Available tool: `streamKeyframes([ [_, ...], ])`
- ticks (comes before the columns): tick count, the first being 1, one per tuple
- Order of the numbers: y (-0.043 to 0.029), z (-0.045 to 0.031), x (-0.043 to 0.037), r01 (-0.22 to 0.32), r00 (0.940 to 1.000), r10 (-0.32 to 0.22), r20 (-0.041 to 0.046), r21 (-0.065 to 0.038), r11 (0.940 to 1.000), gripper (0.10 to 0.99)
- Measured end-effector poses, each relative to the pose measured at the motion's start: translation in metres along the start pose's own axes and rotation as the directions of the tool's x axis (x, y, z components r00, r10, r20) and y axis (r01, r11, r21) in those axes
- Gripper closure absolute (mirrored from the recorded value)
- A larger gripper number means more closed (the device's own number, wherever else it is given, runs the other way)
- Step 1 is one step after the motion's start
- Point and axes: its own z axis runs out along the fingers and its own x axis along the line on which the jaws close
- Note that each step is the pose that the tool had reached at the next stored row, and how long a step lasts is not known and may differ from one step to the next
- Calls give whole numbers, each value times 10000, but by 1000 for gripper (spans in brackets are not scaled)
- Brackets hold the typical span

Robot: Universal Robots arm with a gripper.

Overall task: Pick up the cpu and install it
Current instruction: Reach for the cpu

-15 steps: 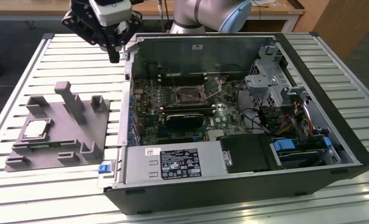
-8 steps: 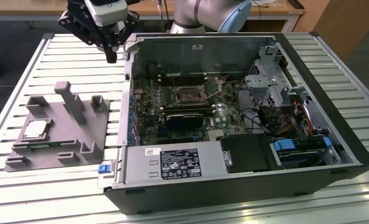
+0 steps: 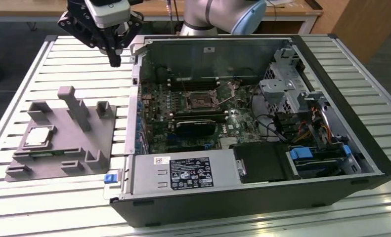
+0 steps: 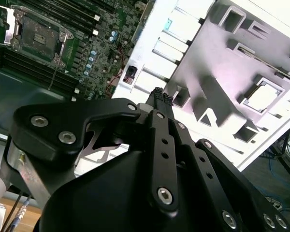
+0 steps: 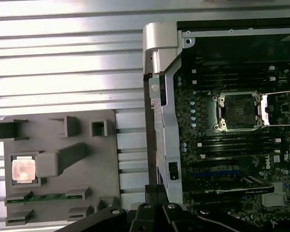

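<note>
The cpu point(image 3: 39, 136), a small silver square chip, lies flat in a recess of the grey tray point(image 3: 106, 129) at the exterior view's left, on the slatted table. It also shows as cpu point(image 5: 23, 170) in the first wrist view and as cpu point(image 4: 261, 95) in the second wrist view. My gripper point(image 3: 114, 60) hangs high above the table, behind the tray and beside the far end of the case's left wall. Its fingertips point(image 4: 158, 94) are pressed together, shut on nothing. The motherboard's socket point(image 3: 200, 101) sits open inside the case, seen also as socket point(image 5: 239, 112).
The open black computer case point(image 3: 353, 123) fills the table's middle and right, with cables, drive cages and a power supply point(image 3: 182, 173) inside. Upright grey posts point(image 3: 73, 106) rise from the tray. A memory stick point(image 5: 48, 197) lies in the tray's slot.
</note>
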Motion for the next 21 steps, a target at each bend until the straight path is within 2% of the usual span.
streamKeyframes([
  [21,-10,-2,129,0,10000,0,0,0,10000,980],
])
